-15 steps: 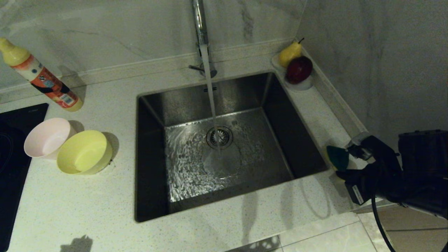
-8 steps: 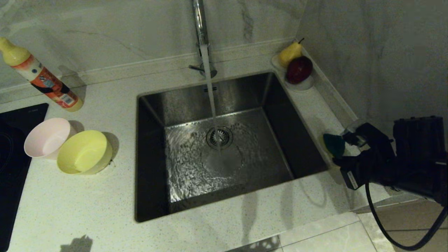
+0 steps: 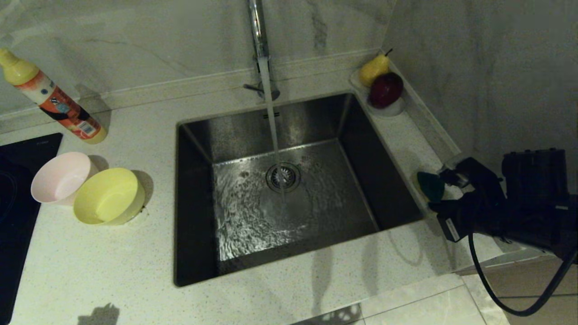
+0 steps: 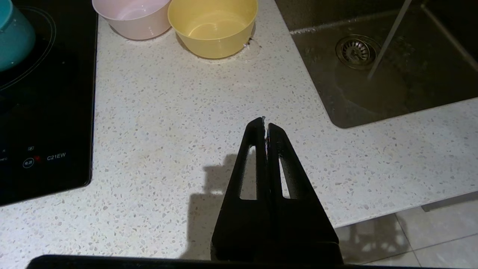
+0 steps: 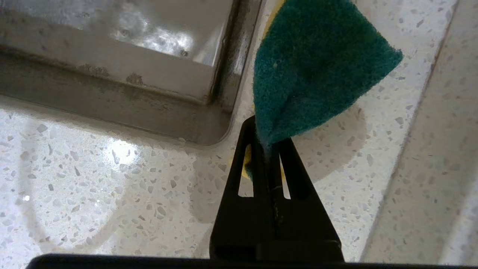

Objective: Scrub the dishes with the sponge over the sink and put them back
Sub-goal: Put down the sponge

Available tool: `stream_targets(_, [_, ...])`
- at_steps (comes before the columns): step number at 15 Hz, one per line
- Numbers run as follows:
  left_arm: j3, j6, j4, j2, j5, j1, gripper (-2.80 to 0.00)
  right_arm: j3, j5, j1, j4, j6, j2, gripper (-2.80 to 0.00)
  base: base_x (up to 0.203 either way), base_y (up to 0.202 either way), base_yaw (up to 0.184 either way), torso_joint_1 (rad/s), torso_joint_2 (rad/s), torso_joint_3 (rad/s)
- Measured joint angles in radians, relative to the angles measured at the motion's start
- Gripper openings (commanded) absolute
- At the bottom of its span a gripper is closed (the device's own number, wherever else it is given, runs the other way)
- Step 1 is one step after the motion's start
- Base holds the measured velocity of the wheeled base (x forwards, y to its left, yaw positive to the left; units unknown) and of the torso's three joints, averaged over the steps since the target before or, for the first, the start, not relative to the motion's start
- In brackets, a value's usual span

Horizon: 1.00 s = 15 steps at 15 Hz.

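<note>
The sponge (image 3: pixel 431 186), dark green side showing, is pinched in my right gripper (image 3: pixel 441 192), which is shut on its corner just above the counter at the sink's right rim. In the right wrist view the sponge (image 5: pixel 317 63) sticks out past the fingertips (image 5: pixel 257 129), with a yellow edge behind them. The steel sink (image 3: pixel 311 119) has water running from the tap (image 3: pixel 258 27) onto the drain. A pink bowl (image 3: pixel 58 177) and a yellow bowl (image 3: pixel 108 196) stand touching, left of the sink. A blue bowl (image 4: pixel 13 35) sits on the hob. My left gripper (image 4: pixel 266 125) is parked over the front counter, shut and empty.
A detergent bottle (image 3: pixel 54 101) leans at the back left. A black hob (image 3: pixel 13 212) fills the far left. A white dish with a pear and an apple (image 3: pixel 384 88) sits in the back right corner. A raised ledge and wall run close beside my right arm.
My right gripper has carried the sponge a short way back along the counter beside the sink. The left arm and the bowls have not moved.
</note>
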Motion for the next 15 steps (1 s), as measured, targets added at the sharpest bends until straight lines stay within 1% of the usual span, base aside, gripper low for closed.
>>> stream_targets(3, [0.0, 0.0, 0.0, 0.0, 0.0, 0.0, -2.8, -0.001, 0.0, 0.0, -0.002, 0.0, 0.004, -2.8, 0.0, 0.0, 0.0, 0.0, 0.0, 0.0])
stream_targets(4, [0.0, 0.0, 0.0, 0.0, 0.0, 0.0, -2.8, -0.001, 0.0, 0.0, -0.001, -0.001, 0.005, -1.44, 0.0, 0.0, 0.0, 0.0, 0.0, 0.0])
stream_targets(5, [0.0, 0.0, 0.0, 0.0, 0.0, 0.0, -2.8, -0.002, 0.0, 0.0, -0.001, -0.001, 0.005, 0.0, 0.0, 0.0, 0.0, 0.0, 0.0, 0.0])
stream_targets(15, [0.0, 0.0, 0.0, 0.0, 0.0, 0.0, -2.8, -0.008, -0.001, 0.0, 0.003, 0.006, -0.004, 0.0, 0.0, 0.0, 0.0, 0.0, 0.0, 0.0])
